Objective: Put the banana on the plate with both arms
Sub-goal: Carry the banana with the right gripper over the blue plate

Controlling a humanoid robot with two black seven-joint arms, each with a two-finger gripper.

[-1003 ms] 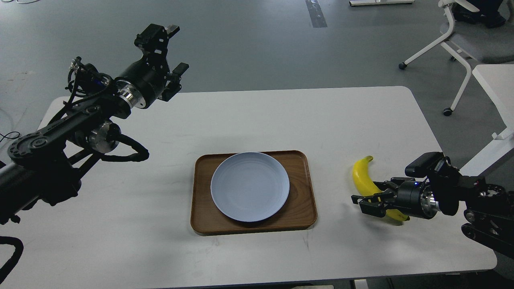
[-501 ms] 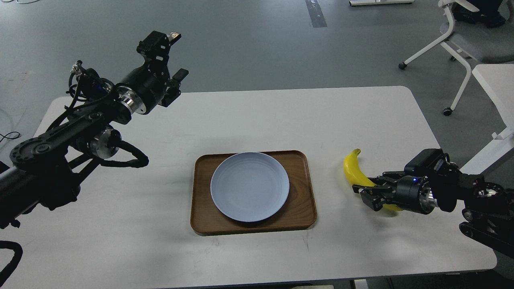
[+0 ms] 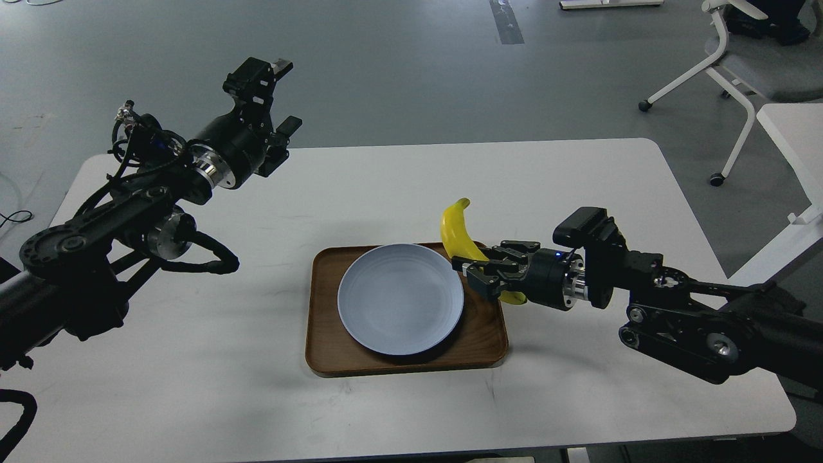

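The pale blue-grey plate (image 3: 400, 298) lies on a brown wooden tray (image 3: 483, 334) in the middle of the white table. My right gripper (image 3: 479, 275) is shut on the yellow banana (image 3: 455, 233) and holds it in the air over the tray's right edge, just right of the plate's rim. The banana's stem tip points up and away, and its lower end sticks out below the fingers. My left gripper (image 3: 278, 96) is raised over the table's far left edge, fingers spread and empty, far from the plate.
The white table (image 3: 578, 186) has its front edge close to me and its right edge by my right arm. A white wheeled chair (image 3: 739, 71) and another white table (image 3: 794, 138) stand beyond the far right corner.
My right gripper has lifted the banana off the table and carried it left, from the table's right side to the tray's right edge. My left arm has barely moved.
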